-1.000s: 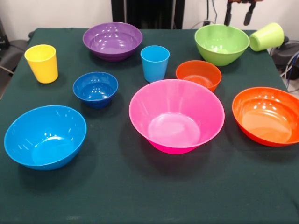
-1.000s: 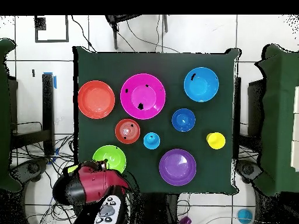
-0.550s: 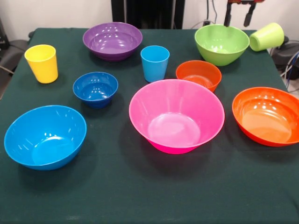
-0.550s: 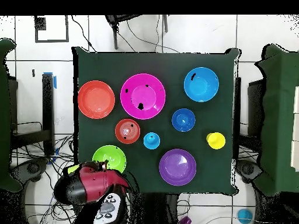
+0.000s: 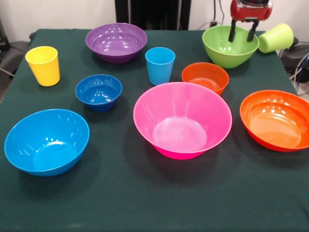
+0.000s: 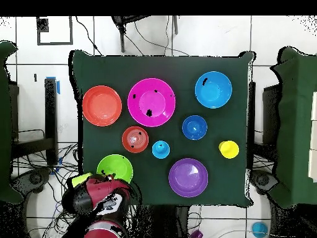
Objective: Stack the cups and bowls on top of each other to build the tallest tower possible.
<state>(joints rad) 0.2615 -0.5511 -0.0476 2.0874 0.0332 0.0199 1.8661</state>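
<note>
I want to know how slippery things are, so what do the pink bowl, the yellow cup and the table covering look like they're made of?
Pink bowl: probably glossy hard plastic; bright highlights on a smooth, evenly coloured wall.
Yellow cup: likely the same plastic, smooth with a soft sheen.
Table covering: looks like dark green matte cloth, with no reflections.

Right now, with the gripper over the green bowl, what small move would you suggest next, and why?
Probably lower the gripper a little further into the green bowl. It hangs open with its fingers already inside the bowl, nothing is stacked yet, and the green cup lies tipped beside it.
</note>
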